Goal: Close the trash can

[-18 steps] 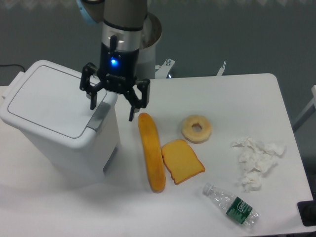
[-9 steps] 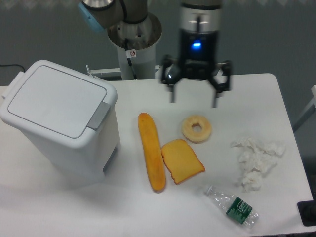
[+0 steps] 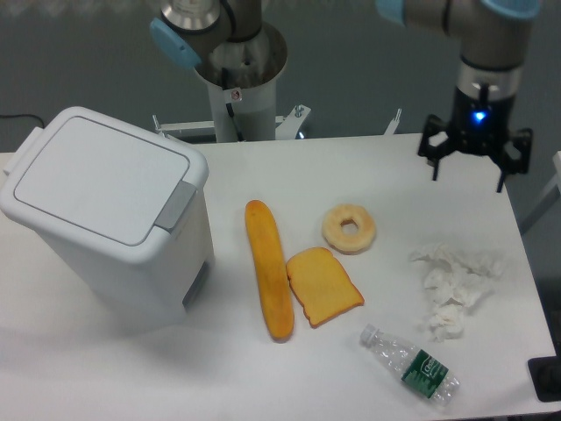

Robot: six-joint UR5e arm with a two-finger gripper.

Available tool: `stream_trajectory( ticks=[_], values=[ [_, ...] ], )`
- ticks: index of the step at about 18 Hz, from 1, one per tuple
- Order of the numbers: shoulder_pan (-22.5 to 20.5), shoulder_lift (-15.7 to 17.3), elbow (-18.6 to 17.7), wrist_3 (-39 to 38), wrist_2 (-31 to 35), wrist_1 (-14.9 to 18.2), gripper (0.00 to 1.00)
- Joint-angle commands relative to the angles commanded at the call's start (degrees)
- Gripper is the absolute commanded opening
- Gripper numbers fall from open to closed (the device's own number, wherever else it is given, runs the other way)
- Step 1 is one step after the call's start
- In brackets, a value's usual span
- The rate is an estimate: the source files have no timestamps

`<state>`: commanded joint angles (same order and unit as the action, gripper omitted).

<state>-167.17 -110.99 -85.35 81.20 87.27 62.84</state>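
The trash can (image 3: 105, 224) stands on the left part of the white table (image 3: 263, 377), tilted slightly in the camera view, with its flat white lid (image 3: 101, 180) lying down flush on the body and the grey latch tab (image 3: 176, 206) at the front right edge of the lid. The gripper (image 3: 470, 175) hangs above the far right corner of the table, well apart from the trash can, pointing downward with a blue indicator light lit on its body. Its two dark fingers (image 3: 436, 153) are spread wide and hold nothing. The arm's base column (image 3: 238, 79) rises behind the table, near the rear edge. Between the trash can and the gripper, several items lie on the tabletop: a long orange baguette (image 3: 268, 281) just beside the bin, a slice of toast (image 3: 323, 286) touching the baguette's right side, and a ring-shaped donut (image 3: 350, 229) near the upper edge of the toast. A heap of crumpled white tissue (image 3: 455, 285) lies toward the right edge, below the gripper. A clear plastic bottle (image 3: 410, 363) with a green label lies on its side near the front edge, below the tissue. A dark object (image 3: 547, 379) is partly visible at the lower right corner; its identity cannot be determined.
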Motion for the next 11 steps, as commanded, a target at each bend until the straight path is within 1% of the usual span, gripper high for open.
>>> stream_trajectory(
  ticks=[3, 5, 7, 11],
  values=[
    [-0.1, -3.7, 2.8, 5.1, 1.1, 0.4, 1.00],
    [-0.1, -5.5, 3.6, 7.7, 1.9, -0.3, 1.00],
    [0.4, -6.3, 3.2, 9.4, 2.3, -0.5, 1.00],
    [0.2, -6.1, 3.6, 9.4, 2.2, -1.2, 1.00]
  ],
)
